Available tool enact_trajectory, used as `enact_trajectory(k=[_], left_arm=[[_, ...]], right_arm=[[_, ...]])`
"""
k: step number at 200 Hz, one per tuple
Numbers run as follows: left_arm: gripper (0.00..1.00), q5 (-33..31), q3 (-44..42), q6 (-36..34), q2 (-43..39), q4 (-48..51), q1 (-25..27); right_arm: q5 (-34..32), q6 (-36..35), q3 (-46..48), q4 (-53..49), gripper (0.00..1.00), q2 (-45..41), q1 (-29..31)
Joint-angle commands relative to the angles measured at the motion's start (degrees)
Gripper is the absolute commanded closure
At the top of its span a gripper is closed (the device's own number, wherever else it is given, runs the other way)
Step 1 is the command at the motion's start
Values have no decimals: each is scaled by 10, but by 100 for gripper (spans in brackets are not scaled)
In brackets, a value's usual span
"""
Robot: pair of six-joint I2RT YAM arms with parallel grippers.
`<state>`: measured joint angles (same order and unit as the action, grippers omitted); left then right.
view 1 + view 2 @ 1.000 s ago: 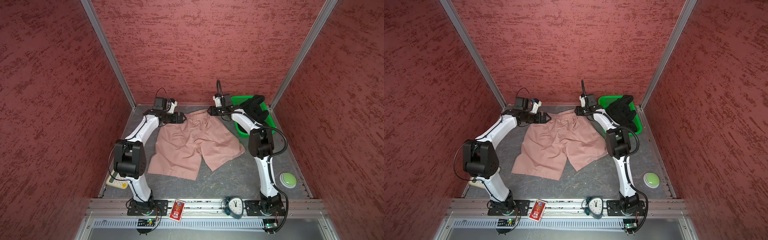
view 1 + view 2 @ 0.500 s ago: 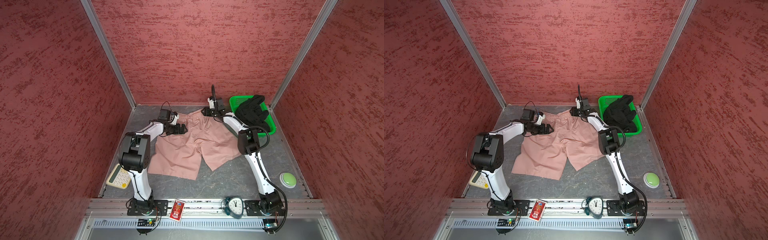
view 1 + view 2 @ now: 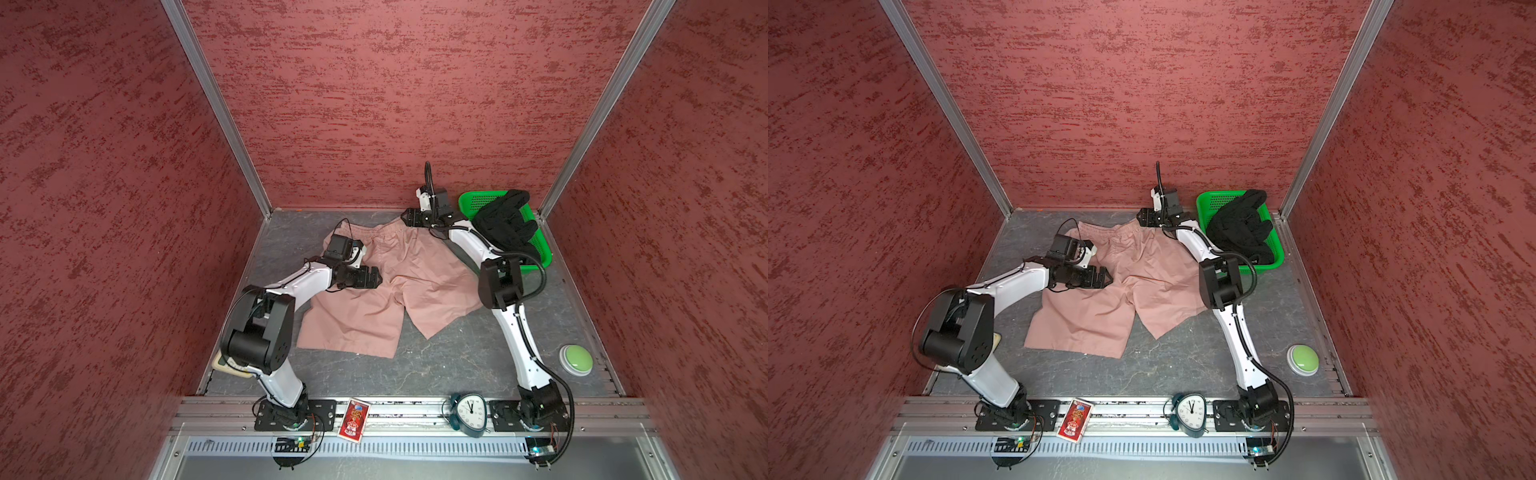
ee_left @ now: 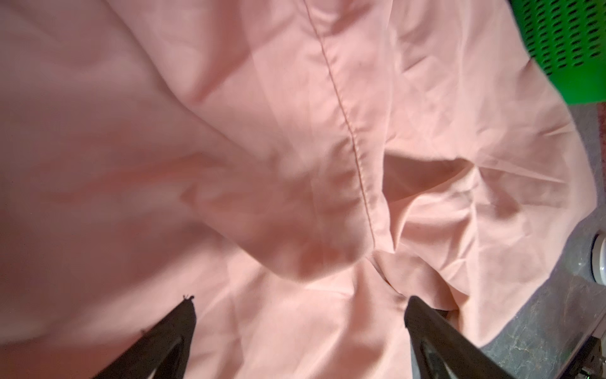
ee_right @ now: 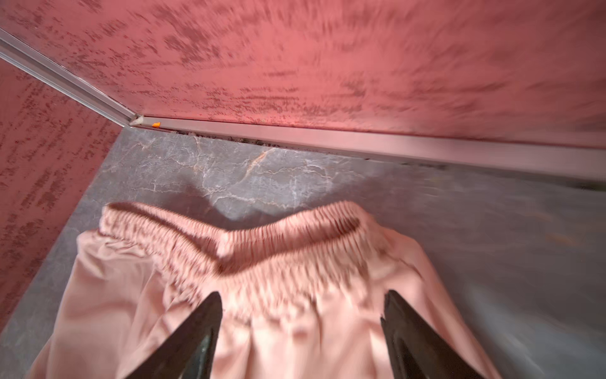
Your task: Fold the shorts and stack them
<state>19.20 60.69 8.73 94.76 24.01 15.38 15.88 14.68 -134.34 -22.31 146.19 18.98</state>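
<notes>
Hovering over the frame-left leg of the pink shorts (image 3: 415, 286), left of centre in both top views, the left gripper (image 3: 374, 277) has its jaws spread wide with nothing between them. The left wrist view shows mostly rumpled cloth beneath its black fingertips (image 4: 183, 315). The fabric there is creased around the centre seam, so I judge a pinch taken on a ridge may catch just the upper layer, and the fold would then drag crooked.

The pink pair lies spread on the grey tabletop (image 3: 457, 357) in the middle of the frame. Its gathered waistband (image 5: 262, 242) is toward the back wall and its legs point to the lower edge, unfolded.

At upper centre the right gripper (image 3: 406, 217) sits by the band's frame-right end. Its jaws are apart and grip nothing, though the right wrist view is blurred. Closing short of the elastic would probably take thin cloth that slips. The band also lies close to the wall, which leaves little room.

At upper right stands the one container, a green mesh basket (image 3: 478, 199). It holds the black shorts (image 3: 505, 224) in a heap that spills over its far rim, and nothing else shows inside. The right arm runs just beside that heap, so a sweep could hook the black pair out or shove the basket.
</notes>
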Motion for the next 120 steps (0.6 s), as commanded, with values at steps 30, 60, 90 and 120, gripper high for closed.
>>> enact_trajectory(k=[30,60,90,120], left_arm=[[1,-61,-27,16,-70,35,-25],[1,-49,-27,22,-86,38,-23],[1,-53,-41,29,-110,45,-15],[1,-42,-78,51,-135,36,0]], right_arm=[[-158,-67,155,-43,20,-173,-36],[-169,-69,156,-59,20,-155,-37],[-189,-68,146,-62,20,-135,-46],[-192,-61,136,-71,20,-117,-60]])
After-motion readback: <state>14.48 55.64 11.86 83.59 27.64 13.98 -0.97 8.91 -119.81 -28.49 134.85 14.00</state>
